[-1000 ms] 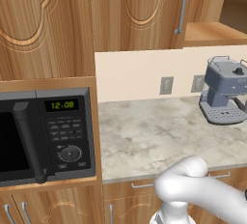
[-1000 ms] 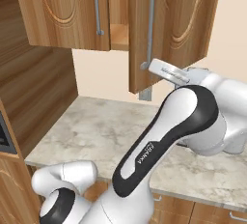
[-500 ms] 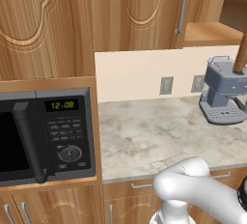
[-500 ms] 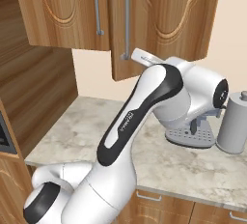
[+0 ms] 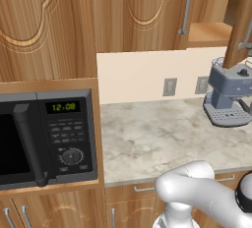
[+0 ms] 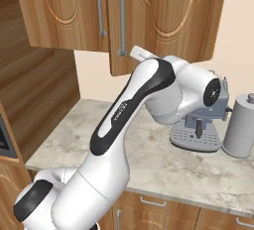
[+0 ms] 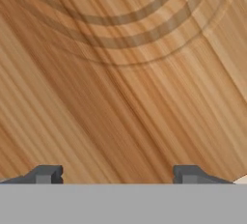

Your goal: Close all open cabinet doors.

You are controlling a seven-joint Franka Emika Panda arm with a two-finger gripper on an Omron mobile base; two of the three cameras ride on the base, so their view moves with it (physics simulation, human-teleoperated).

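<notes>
Left base view: the cabinet door (image 5: 241, 25) at far right stands ajar above the coffee machine (image 5: 227, 97) on the worktop (image 5: 162, 138). Right base view: it sits partly open. Hand view: the gripper (image 7: 116, 174) gapes wide, empty, facing wood.

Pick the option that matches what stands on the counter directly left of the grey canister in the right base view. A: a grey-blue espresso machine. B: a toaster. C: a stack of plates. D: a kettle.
A: a grey-blue espresso machine with a perforated drip tray stands on the marble counter, immediately left of the grey canister and partly behind the arm's white wrist.
</notes>
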